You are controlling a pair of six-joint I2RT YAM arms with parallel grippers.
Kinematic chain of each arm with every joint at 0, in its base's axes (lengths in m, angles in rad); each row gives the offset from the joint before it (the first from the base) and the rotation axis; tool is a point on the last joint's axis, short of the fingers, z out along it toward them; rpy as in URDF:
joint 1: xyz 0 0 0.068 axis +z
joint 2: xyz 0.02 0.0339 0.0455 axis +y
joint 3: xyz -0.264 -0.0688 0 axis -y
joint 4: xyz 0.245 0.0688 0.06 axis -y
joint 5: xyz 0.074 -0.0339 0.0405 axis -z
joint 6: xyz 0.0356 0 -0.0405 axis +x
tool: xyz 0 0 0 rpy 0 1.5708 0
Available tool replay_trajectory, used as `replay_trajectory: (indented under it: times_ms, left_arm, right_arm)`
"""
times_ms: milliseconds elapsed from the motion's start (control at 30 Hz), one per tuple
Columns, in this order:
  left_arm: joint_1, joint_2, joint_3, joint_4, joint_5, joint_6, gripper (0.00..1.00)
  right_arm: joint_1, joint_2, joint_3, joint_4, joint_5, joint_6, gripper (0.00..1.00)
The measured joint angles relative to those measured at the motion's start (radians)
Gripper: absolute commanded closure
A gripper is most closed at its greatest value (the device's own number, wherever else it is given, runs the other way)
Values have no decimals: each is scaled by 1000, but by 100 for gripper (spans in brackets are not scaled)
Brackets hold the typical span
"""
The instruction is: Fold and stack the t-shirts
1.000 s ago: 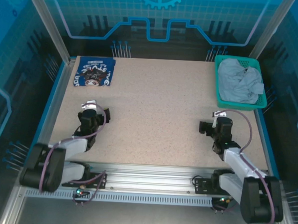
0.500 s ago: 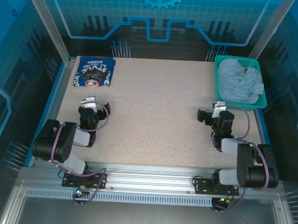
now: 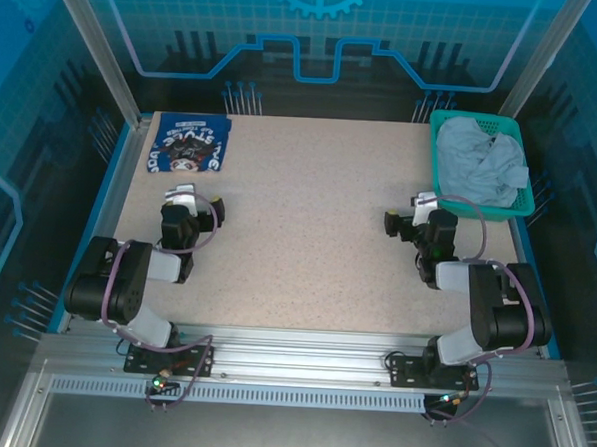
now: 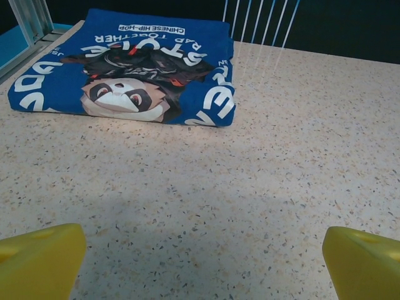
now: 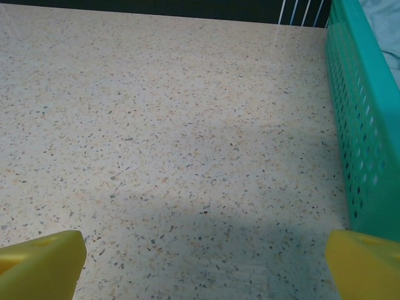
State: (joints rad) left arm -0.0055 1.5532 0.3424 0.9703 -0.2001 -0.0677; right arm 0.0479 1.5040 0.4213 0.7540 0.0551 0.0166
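Blue t-shirt (image 4: 125,69) ahead of left tool (image 4: 203,259), grey t-shirt (image 3: 479,161) beyond right tool (image 5: 205,261), both wide

Bright even light, sharp focus, soft shadows

One blue t-shirt (image 3: 189,145), one grey t-shirt (image 3: 479,163), one teal basket (image 3: 479,210).

Blue tee (image 3: 189,145) folded — grey (image 3: 479,161) seemingly crumpled.
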Motion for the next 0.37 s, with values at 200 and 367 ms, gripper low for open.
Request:
replay_trajectory:
  times_ms: [200,367]
  left_arm:
    - [0,0,0,-1,0,0,1]
    - [0,0,0,-1,0,0,1]
  right_arm:
    - [0,0,0,-2,8,-4,0]
    - [0,0,0,-5,8,-10,0]
